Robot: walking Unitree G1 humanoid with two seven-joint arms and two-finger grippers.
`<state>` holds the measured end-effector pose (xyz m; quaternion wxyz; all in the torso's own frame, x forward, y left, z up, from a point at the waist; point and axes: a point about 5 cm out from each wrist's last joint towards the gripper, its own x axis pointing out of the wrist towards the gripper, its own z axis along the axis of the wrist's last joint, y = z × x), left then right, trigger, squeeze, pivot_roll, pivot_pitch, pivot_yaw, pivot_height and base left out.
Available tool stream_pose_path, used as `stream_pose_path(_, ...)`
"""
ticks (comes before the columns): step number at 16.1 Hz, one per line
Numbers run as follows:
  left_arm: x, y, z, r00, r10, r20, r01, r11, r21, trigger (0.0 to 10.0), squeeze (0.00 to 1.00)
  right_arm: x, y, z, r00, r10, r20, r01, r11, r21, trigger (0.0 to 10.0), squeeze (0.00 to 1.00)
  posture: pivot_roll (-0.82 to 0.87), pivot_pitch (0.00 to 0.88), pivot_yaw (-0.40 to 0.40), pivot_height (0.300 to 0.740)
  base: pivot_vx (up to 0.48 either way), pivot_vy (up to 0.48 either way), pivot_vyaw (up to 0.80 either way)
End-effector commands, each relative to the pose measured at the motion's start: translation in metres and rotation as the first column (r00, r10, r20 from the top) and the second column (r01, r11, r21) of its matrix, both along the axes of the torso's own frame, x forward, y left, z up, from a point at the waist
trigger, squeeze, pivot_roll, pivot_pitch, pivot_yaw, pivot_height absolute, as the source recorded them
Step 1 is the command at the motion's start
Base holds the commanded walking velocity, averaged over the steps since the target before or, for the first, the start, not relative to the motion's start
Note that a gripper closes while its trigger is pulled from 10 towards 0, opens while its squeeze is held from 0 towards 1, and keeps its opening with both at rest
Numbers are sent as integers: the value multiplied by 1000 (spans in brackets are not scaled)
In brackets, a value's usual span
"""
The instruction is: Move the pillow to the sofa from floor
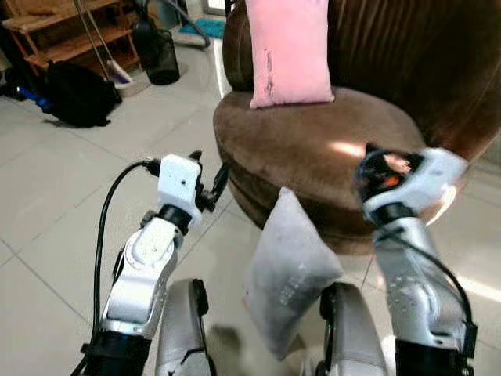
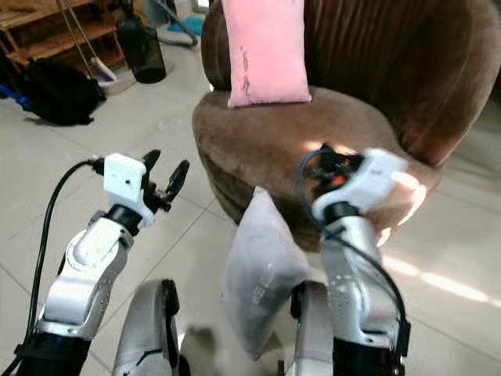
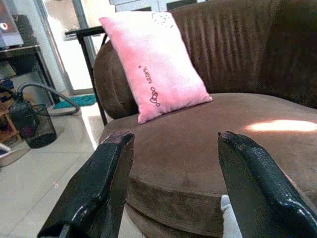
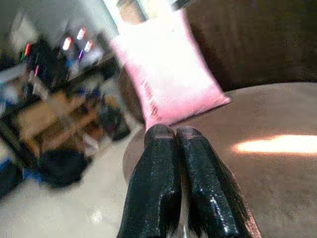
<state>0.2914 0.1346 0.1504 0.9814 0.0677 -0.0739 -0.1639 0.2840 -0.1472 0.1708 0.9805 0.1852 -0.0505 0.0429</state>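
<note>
Left claw (image 2: 166,182) gapes empty beside the sofa (image 1: 313,149); right claw (image 4: 176,183) pinched shut, empty. Grey pillow (image 1: 290,270) leans on the sofa front, on the floor. A one-corner pinch could let it flop free.

The grey cloth pillow (image 1: 288,270) looked soft and matt, faintly napped. The round brown sofa (image 1: 313,149) wore ribbed, velvety fabric that caught sunlight. The pink cloth cushion (image 1: 290,51) on it seemed smooth. The pale tiled floor (image 1: 55,204) shone glossy. My left tool (image 3: 171,186) had smooth, slightly shiny black plastic fingers (image 3: 94,193); my arms were brushed silver metal.
</note>
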Motion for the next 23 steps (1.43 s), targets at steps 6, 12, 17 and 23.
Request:
stream_pose_path(6,-2,11,-12,999,26,-30,-24,997,69,10000,0,3,7,-54,964,145,-222,-170,980,-101,10000,1000,-42,0,46,560,0,0,0)
stream_pose_path(12,-20,24,-47,968,-118,-221,155,975,161,10000,0,25,-6,-117,898,128,-420,-162,986,-46,10000,1000,-11,49,40,560,0,0,0)
stream_pose_path(17,-39,28,-57,938,-197,-286,257,948,189,10000,0,26,-21,-146,865,48,-499,3,995,100,10000,1000,55,157,61,560,0,0,0)
stream_pose_path(23,-56,27,-23,903,-355,-243,387,917,97,10000,0,21,-32,-155,886,62,-460,30,982,189,10000,1000,173,267,127,560,0,0,0)
